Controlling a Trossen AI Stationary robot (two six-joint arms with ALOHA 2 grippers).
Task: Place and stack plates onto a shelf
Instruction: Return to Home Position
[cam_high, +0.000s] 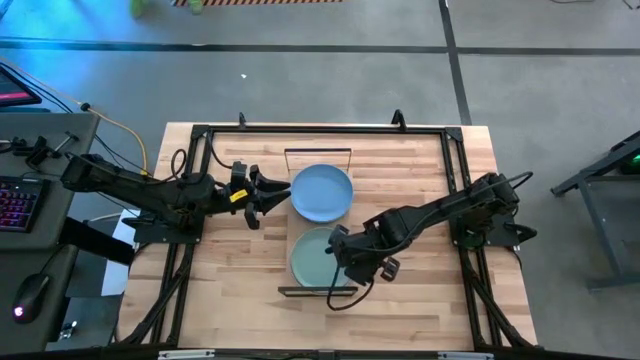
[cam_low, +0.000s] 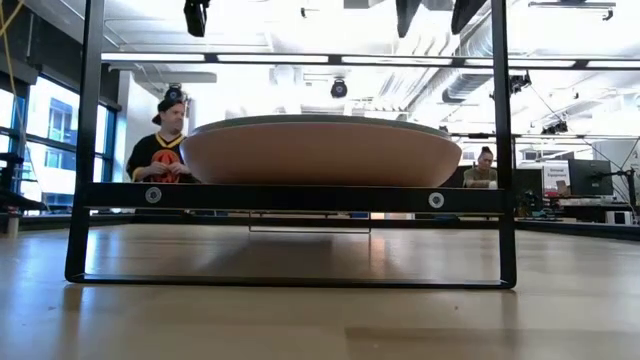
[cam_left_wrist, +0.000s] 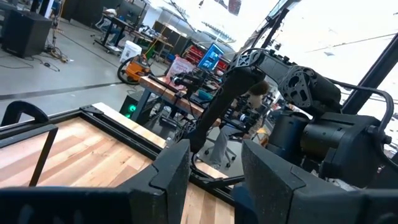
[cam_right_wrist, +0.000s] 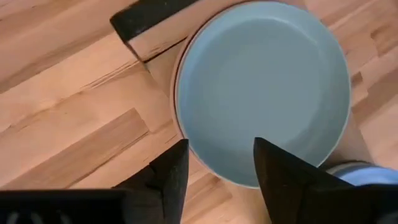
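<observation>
The shelf (cam_high: 318, 158) runs from the far side of the table to the near side, at its middle. A blue plate (cam_high: 322, 192) lies on the shelf's far half. A sage green plate (cam_high: 312, 256) lies on its near half, on top of a pink plate (cam_low: 320, 155). My left gripper (cam_high: 283, 192) is open and level, its fingertips by the blue plate's left rim. My right gripper (cam_high: 335, 250) is open above the green plate's (cam_right_wrist: 261, 87) right rim. The other plates are out of view.
Black wire frames stand at both short ends of the shelf (cam_low: 300, 198). A black rail frame (cam_high: 320, 128) borders the butcher-block tabletop. Bare wood lies left and right of the shelf. People sit in the room beyond the table (cam_low: 165, 150).
</observation>
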